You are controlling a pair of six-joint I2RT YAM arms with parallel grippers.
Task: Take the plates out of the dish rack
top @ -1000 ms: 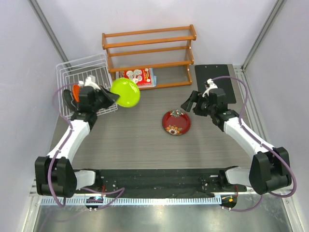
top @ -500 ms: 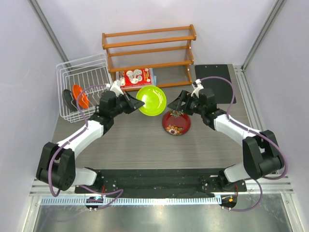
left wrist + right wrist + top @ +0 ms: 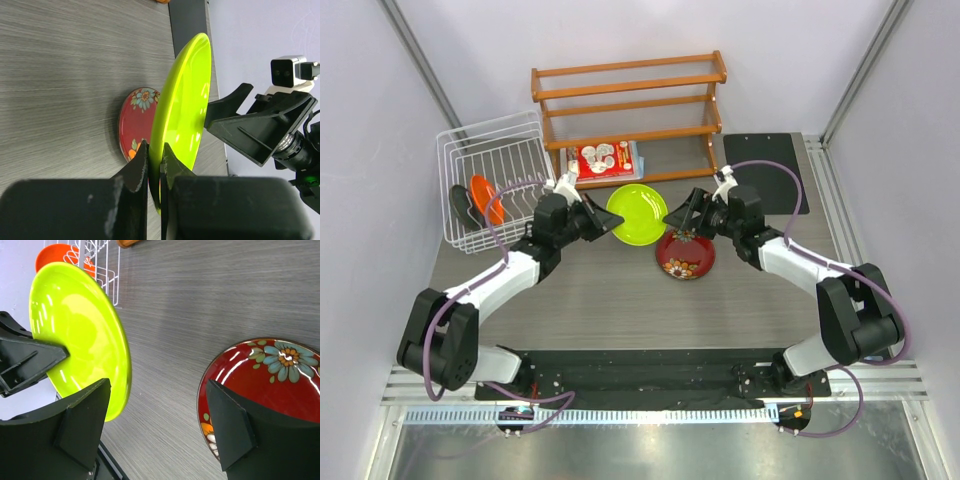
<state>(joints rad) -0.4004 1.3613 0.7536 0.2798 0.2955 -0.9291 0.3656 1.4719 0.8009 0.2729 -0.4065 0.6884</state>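
My left gripper [image 3: 602, 222] is shut on the rim of the lime green plate [image 3: 637, 214] and holds it above the table centre; the grip shows in the left wrist view [image 3: 156, 155] on the plate [image 3: 182, 105]. My right gripper [image 3: 677, 219] is open, its jaws right beside the plate's far edge, not closed on it. In the right wrist view [image 3: 159, 410] the green plate [image 3: 80, 335] is at one finger. The dark red floral plate [image 3: 685, 254] lies flat on the table. The orange plate [image 3: 486, 198] and a dark plate [image 3: 462, 205] stand in the white wire dish rack [image 3: 490, 140].
A brown wooden three-tier shelf [image 3: 630, 110] stands at the back with a red-and-white printed package [image 3: 604, 159] under it. A black mat [image 3: 767, 170] lies at the back right. The rack sits at the table's left edge.
My left gripper has carried the green plate from beside the rack rightward to the table centre. My right gripper has moved left to meet the plate's edge.
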